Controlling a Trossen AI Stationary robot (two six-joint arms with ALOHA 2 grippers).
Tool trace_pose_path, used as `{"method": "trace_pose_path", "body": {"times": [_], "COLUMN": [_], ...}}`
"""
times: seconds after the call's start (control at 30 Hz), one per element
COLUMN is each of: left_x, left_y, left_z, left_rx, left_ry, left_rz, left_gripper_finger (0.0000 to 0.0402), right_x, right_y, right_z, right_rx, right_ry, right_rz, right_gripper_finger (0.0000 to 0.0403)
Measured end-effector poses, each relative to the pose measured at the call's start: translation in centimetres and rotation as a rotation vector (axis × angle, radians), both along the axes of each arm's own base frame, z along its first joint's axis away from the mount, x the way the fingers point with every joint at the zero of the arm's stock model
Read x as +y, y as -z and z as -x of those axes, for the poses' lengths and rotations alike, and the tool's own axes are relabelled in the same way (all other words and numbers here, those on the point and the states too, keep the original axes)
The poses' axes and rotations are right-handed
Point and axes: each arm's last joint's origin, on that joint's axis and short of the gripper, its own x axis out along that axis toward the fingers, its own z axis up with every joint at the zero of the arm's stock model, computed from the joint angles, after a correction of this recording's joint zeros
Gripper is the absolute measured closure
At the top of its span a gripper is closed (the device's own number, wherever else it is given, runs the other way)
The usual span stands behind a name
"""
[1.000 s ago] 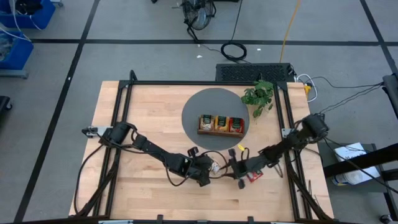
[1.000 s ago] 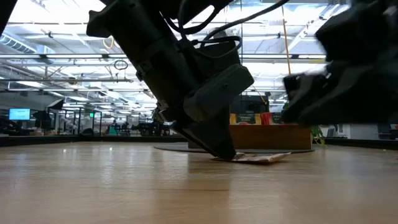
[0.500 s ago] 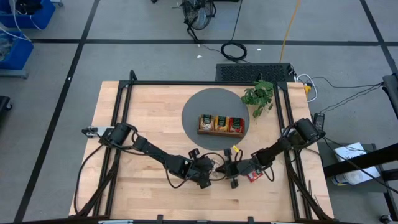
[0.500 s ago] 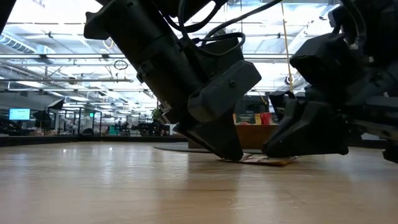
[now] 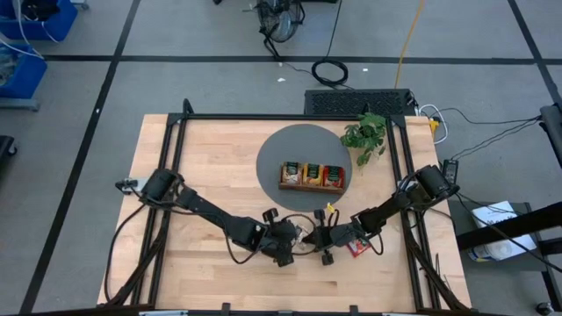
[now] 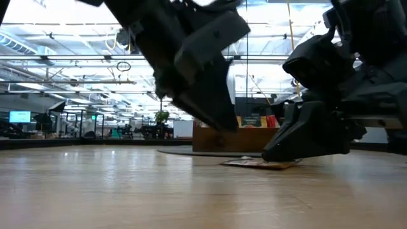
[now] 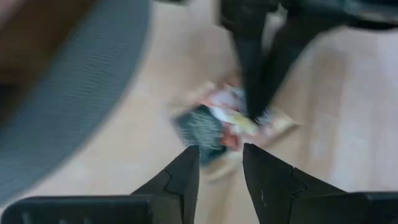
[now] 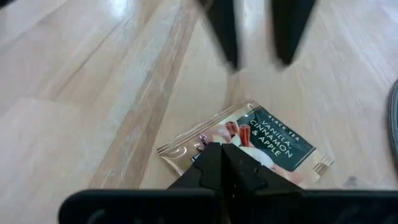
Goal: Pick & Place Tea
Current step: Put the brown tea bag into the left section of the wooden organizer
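A tea packet (image 8: 267, 144) with a dark label lies flat on the wood near the table's middle, and shows between the two grippers in the high view (image 5: 308, 235). My right gripper (image 8: 222, 154) is shut, its tips down on the packet's near side. My left gripper (image 7: 221, 163) stands open, a little above the packet and to its left (image 6: 213, 121), and touches nothing. A second, red packet (image 5: 356, 250) lies beside the right arm. The wooden tray (image 5: 312, 186) holds several packets. My right gripper meets the packet at the long edge nearest the gripper (image 8: 200, 144), with both fingers closed together. They slant down from the table's right. The fingers hide the pinch itself. The packet still lies flat on the table (image 6: 254, 163).
The tray stands on a round grey mat (image 5: 274, 145) at the table's middle far side. A green plant (image 5: 364, 134) is at the far right. Black frame rails (image 5: 171, 175) run along both sides. Bare wood lies at the left.
My left gripper has risen off the packet, where its tips rested a second ago. My right gripper has come toward the table's left and down until its tips are on the packet. The packet has stayed flat in place.
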Motion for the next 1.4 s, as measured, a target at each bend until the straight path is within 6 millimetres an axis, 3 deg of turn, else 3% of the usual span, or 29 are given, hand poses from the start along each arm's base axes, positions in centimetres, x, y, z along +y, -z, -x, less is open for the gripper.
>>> {"method": "trace_pose_path", "body": {"times": [0.2,0.5,0.8,0.93,1.1,1.4], "left_x": [0.7,1.1,1.0,0.8,0.9,1.0], "left_y": [-0.6,-0.7,-0.9,-1.0,-0.5,-0.8], "left_z": [0.1,-0.1,-0.5,-0.8,-1.0,-1.5], "left_rx": [-0.031,-0.040,-0.075,-0.100,-0.100,-0.146], "left_ry": [-0.126,-0.167,-0.140,-0.092,-0.101,-0.106], "left_rz": [0.038,0.114,0.108,0.092,0.113,0.144], "left_gripper_finger": [0.0272,0.0272,0.0272,0.0272,0.0272,0.0272], "right_x": [-0.4,0.9,2.5,3.0,3.4,1.9], "right_y": [0.5,-0.6,-3.9,-4.4,-3.8,-2.0], "right_z": [1.2,1.1,1.8,2.5,2.8,2.1], "right_rx": [-0.005,-0.124,-0.228,-0.205,-0.167,-0.098], "right_ry": [0.023,-0.099,-0.195,-0.219,-0.214,-0.121], "right_rz": [0.001,0.046,0.040,0.038,0.021,0.054], "right_gripper_finger": [0.0402,0.0403,0.0403,0.0403,0.0403,0.0403]}}
